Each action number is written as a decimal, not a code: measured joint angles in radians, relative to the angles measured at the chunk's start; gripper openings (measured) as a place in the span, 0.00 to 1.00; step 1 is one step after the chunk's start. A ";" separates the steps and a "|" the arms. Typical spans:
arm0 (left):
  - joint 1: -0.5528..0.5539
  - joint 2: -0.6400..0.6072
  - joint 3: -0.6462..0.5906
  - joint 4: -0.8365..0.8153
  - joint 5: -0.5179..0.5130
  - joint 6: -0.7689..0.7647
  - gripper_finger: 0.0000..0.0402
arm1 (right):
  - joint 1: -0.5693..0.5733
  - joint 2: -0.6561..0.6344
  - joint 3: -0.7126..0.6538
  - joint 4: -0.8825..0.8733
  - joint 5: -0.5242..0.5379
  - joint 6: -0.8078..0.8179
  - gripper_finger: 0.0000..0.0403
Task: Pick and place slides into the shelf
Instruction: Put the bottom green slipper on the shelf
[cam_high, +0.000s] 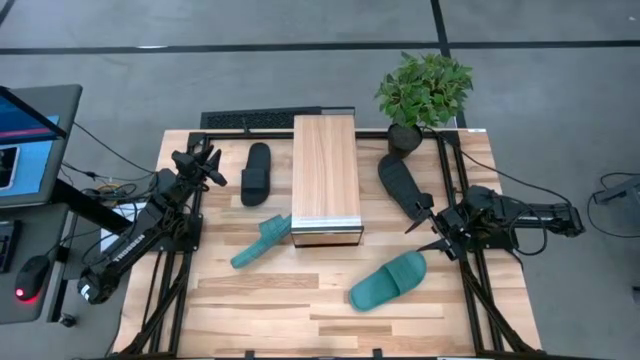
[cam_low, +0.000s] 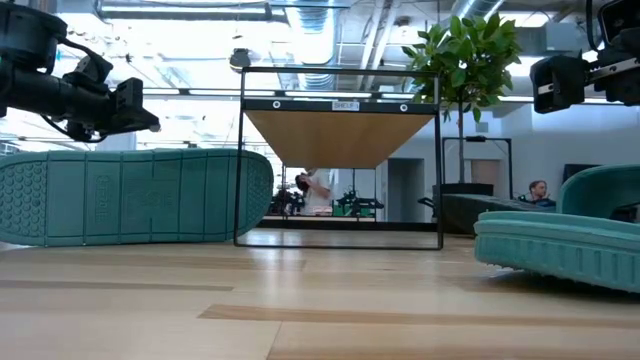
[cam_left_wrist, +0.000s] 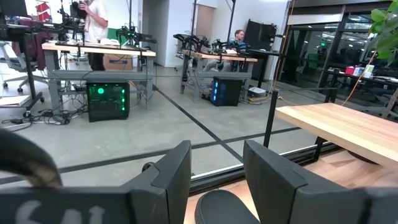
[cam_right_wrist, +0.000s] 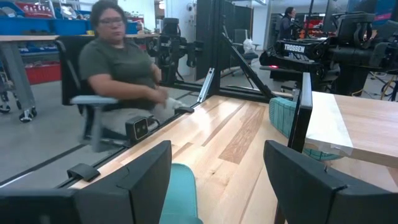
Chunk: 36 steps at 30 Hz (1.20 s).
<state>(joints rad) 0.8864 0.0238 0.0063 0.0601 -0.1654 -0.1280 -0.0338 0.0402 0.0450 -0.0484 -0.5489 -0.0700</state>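
The shelf (cam_high: 325, 178) is stood mid-counter (cam_high: 260, 310); four slides are scattered around it, none inside. The left gripper (cam_high: 212, 165) is held partly open and empty near the left edge, the right gripper (cam_high: 428, 228) partly open and empty by the right edge.

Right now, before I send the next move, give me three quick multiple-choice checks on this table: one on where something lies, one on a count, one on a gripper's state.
1. Where is the teal slide nearest the shelf?
A. On top of the shelf
B. Against the shelf's front left corner
C. Beside the plant

2. How many black slides are on the table?
A. One
B. Two
C. Four

3. What is the right gripper doing?
A. Open, holding nothing
B. Shut on a teal slide
C. Shut on the shelf

Answers:
1 B, the slide sits at that corner in the high view.
2 B, one black slide left of the shelf, another right.
3 A, its fingers stand apart and empty.
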 joint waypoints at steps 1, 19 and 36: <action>0.000 0.000 0.000 0.000 0.000 0.000 0.33 | 0.000 0.000 0.000 0.000 0.000 0.000 0.62; 0.000 0.000 0.000 0.000 0.001 0.000 0.33 | 0.000 0.000 0.000 0.000 0.000 0.000 0.62; 0.000 0.000 0.000 0.002 -0.007 0.106 0.33 | 0.000 0.000 0.000 0.000 0.000 0.000 0.62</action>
<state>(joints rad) 0.8864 0.0238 0.0065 0.0622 -0.1721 -0.0216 -0.0335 0.0402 0.0450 -0.0485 -0.5490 -0.0700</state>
